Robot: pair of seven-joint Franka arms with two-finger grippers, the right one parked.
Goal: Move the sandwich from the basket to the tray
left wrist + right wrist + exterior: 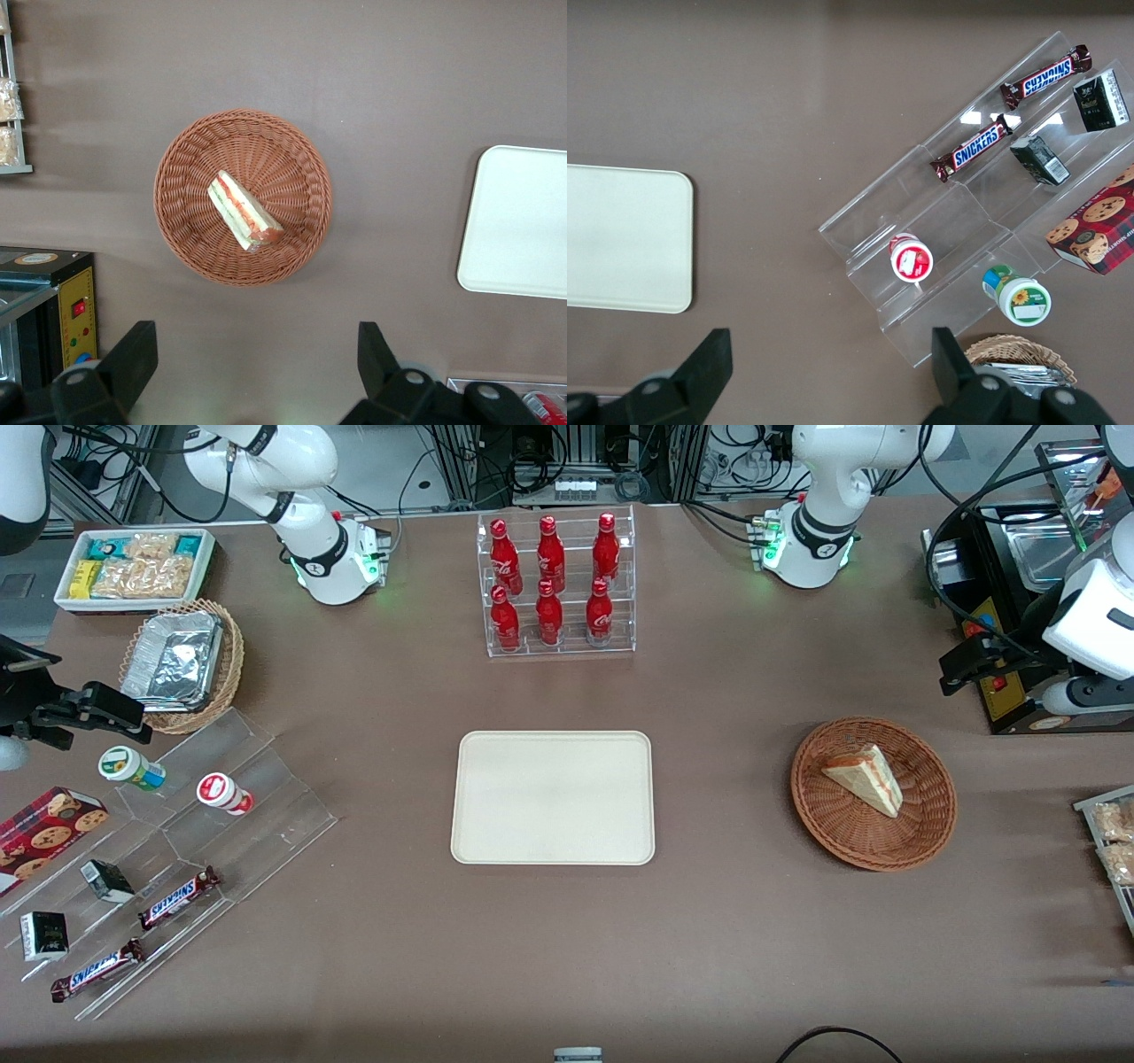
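We see a brown table (709,921) w/ the sandwich (864,778) lying in the round reddish-brown wicker basket (842,833), toward the working arm's end of the table. It's a pale cream wedge; the wrist view shows red and green filling along its cut edge, and it sits roughly mid-basket. The cream tray (553,797) lies flat at the table's centre, well apart from the basket, nothing on it.

The left arm's gripper (257,372) hangs above the table, over the basket itself. Its two dark fingers (133,359) are spread wide, holding nothing, and touch neither basket nor sandwich. In the front view we find the gripper at approx. the frame's edge, (974,662), higher in the picture than the basket.

Farther from the camera than the tray stands a clear rack of red bottles (554,584), upright in two rows.
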